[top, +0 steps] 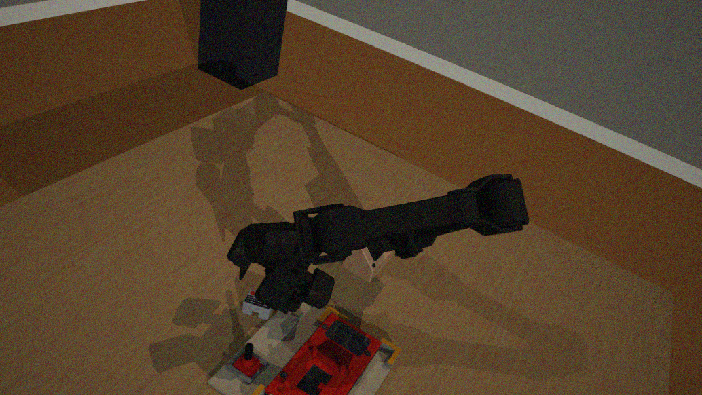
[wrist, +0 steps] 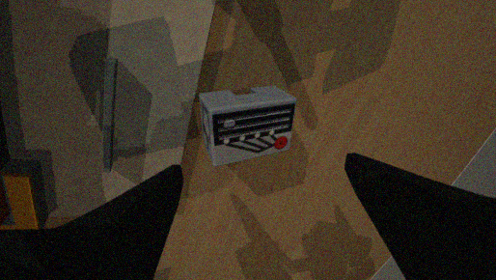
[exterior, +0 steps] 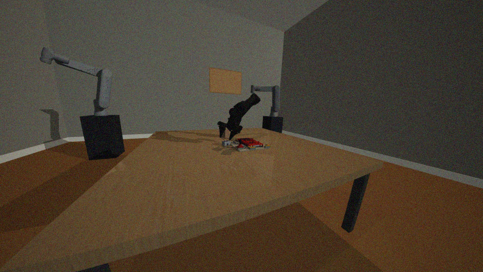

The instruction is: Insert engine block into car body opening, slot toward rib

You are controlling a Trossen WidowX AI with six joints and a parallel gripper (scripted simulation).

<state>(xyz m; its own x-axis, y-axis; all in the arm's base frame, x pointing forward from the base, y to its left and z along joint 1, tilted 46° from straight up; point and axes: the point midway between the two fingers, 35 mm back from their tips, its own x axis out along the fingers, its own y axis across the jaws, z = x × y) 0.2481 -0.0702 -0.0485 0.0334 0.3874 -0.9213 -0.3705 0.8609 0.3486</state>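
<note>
The light grey engine block (top: 256, 309) (exterior: 226, 143) (wrist: 251, 127) lies on the table just off the grey board's edge, its striped face with the red disc showing. Its slot shows on the far edge in the wrist view and faces the top view. The red car body (top: 302, 364) (exterior: 252, 142) sits on the board, with a dark notched opening (top: 314, 379) and a recess in its top. My gripper (exterior: 226, 138) (wrist: 263, 166) is open and empty above the table, by the block; the block shows ahead between the fingertips. The rib cannot be made out.
The grey board (top: 223, 381) (wrist: 193, 41) has yellow corner pieces (top: 392, 350) (wrist: 21, 200) around the car body. A red piece with an upright black peg (top: 248, 351) stands on the board's left part. A thin raised strip (wrist: 110, 116) also stands on the board.
</note>
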